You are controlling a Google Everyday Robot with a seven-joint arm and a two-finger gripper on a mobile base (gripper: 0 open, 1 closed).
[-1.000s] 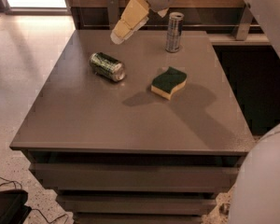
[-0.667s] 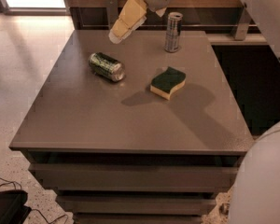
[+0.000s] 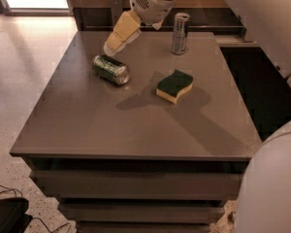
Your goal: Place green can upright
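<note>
Table: a grey-brown square tabletop (image 3: 136,125) on stacked drawer-like tiers, whose lowest part is cut off by the frame.
Robot body: a pale rounded shell (image 3: 274,188) fills the lower right corner and hides the table's near right edge.
Arm: a white vented housing (image 3: 150,1) enters from the top, its upper part out of frame.
Gripper: the pale yellow gripper (image 3: 111,47) slants down-left, just above the can's far end; whether it is released or clenched cannot be told.
Sponge: a green-topped yellow sponge (image 3: 174,85) lies flat near the table's middle.
Green can: the dark green drink can (image 3: 110,69) lies on its side on the left of the table, with its silver end toward the camera and its markings unreadable.
Other can: a slim silver can (image 3: 180,33) stands upright near the far edge.
</note>
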